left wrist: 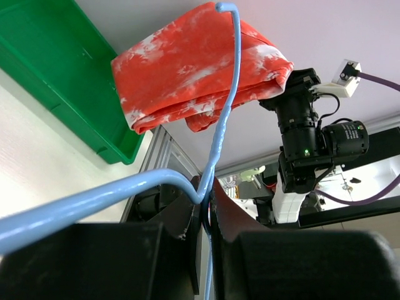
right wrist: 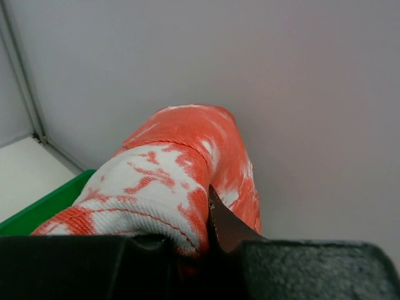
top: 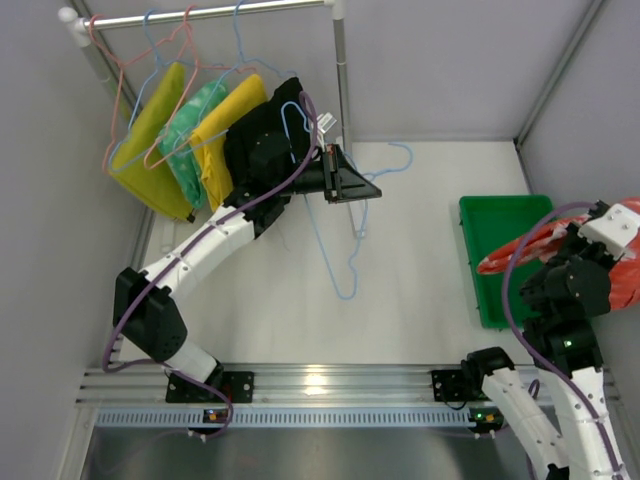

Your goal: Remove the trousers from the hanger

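Top external: the left arm runs from its base at near left up toward the rack (top: 210,12) at far left, elbow low, forearm angled far and right, wrist crossing in front of the black trousers (top: 270,110). That black pair hangs at the right end of the row on the rack, just right of a yellow pair (top: 225,125). The left gripper (top: 345,182) points right, just beside the black pair and not gripping it. In the left wrist view its fingers are pressed together on the wire of a light blue hanger (left wrist: 75,206), pinched right at the tips, with the hook standing up past them. From above, the hanger's wire trails toward the near side over the table (top: 420,300); can't tell if its low end touches down. The right arm is folded upright at near right, wrist raised. The right gripper (right wrist: 197,240) is clamped on the red-orange trousers (right wrist: 181,162), cloth bunched between the fingers and bulging out ahead of them. From above, that pair is held up off the table and sticks out both sides of the wrist, on the left across the green bin (top: 470,260) nearly to its left edge, well apart from the left gripper and the rack.
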Controlling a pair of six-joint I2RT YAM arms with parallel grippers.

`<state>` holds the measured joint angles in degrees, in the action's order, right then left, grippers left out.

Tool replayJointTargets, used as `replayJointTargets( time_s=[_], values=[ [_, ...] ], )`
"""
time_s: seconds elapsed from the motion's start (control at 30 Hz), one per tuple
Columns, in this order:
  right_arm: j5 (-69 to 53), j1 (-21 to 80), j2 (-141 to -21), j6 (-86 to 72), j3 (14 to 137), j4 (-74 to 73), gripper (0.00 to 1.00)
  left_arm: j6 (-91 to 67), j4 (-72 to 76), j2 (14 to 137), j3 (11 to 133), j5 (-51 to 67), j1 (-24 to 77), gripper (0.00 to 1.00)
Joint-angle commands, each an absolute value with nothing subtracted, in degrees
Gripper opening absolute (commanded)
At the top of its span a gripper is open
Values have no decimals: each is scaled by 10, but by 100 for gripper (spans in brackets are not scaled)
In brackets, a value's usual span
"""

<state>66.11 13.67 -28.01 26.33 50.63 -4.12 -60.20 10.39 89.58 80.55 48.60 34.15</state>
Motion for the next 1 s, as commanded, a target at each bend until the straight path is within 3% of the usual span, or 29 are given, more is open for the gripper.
replayJointTargets(
  time_s=[0.0,0.23,0.43,0.6,0.7,0.9,0.97],
  values=[
    [672,101,-251,257,519,25,0,-607,156,867,809,497,341,0],
    [683,84,-267,292,490,50,0,-620,164,871,812,497,341,0],
    [638,82,-301,317,383,134,1,-636,171,870,812,497,341,0],
    [581,35,-426,243,328,174,0,-664,189,871,809,496,342,0],
    [473,14,-504,201,328,182,10,-673,194,871,811,496,341,0],
    [282,5,-566,122,397,79,17,-687,211,872,800,502,341,0],
    [260,5,-567,95,422,42,29,-706,237,874,790,510,342,0]
  ],
)
